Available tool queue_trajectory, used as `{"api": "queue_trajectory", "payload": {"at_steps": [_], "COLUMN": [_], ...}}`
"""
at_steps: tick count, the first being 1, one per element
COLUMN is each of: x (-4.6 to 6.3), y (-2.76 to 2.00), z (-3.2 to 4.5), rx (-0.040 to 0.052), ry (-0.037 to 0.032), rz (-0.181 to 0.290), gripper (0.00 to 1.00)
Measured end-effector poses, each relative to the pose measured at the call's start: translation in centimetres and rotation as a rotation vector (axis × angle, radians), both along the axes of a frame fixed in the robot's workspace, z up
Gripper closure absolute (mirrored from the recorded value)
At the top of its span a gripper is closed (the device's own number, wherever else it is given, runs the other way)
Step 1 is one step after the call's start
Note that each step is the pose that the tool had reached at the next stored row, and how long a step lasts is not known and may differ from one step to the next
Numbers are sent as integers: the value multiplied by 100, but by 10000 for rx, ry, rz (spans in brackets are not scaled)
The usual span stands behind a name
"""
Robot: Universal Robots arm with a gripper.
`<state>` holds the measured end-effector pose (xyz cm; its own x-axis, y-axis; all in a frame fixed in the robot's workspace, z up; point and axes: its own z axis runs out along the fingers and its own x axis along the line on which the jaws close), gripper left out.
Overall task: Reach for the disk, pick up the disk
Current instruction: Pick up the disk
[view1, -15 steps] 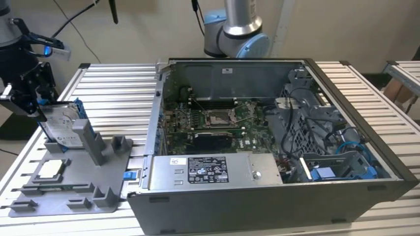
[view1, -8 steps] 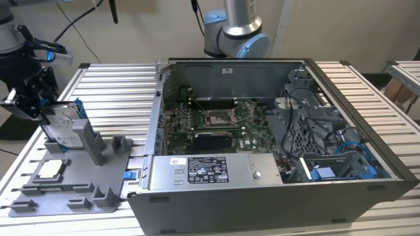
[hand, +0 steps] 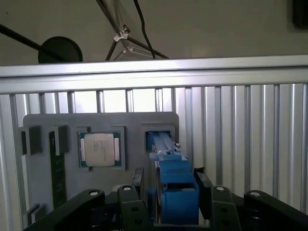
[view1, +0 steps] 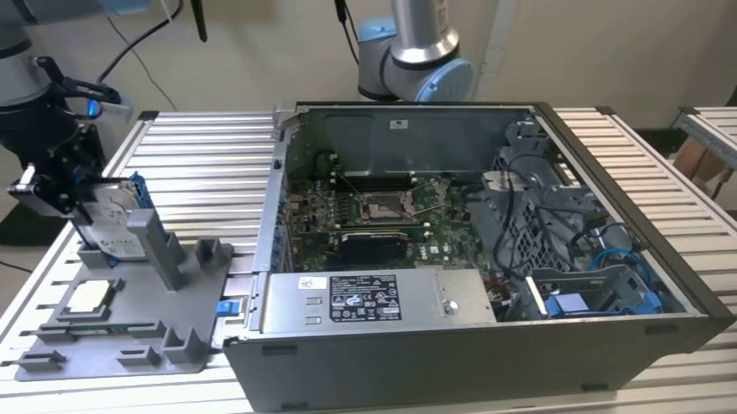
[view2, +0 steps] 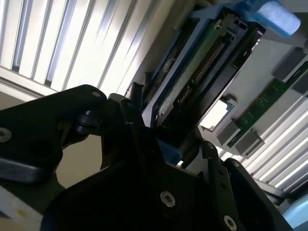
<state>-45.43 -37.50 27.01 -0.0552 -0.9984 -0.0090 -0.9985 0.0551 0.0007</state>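
The disk (view1: 116,220) is a silver-grey drive in a blue frame. It stands tilted on edge at the upright slot of the grey holder (view1: 173,259), at the exterior view's left. My gripper (view1: 83,191) is at its upper end. In both wrist views the disk's blue frame (hand: 175,187) sits edge-on between the black fingers (hand: 137,202), which press against both of its sides. The gripper (hand: 175,207) is shut on it. The second wrist view shows the disk's (view2: 202,72) connector edge running away from the gripper (view2: 173,149).
The grey holder tray (view1: 127,341) also carries a small square silver chip (hand: 99,149) and a green memory stick (hand: 57,168). An open computer case (view1: 461,241) stands to the exterior view's right on the slatted table (view1: 207,147). A second arm's base (view1: 415,60) rises behind it.
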Motion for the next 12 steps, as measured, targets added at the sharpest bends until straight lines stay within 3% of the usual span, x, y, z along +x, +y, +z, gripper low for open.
{"api": "queue_trajectory", "payload": {"at_steps": [6, 12], "x": [0, 0], "y": [0, 0], "z": [-72, -82], "rx": [42, 47], "ry": [-4, -3], "rz": [6, 6], "gripper": [0, 0]}}
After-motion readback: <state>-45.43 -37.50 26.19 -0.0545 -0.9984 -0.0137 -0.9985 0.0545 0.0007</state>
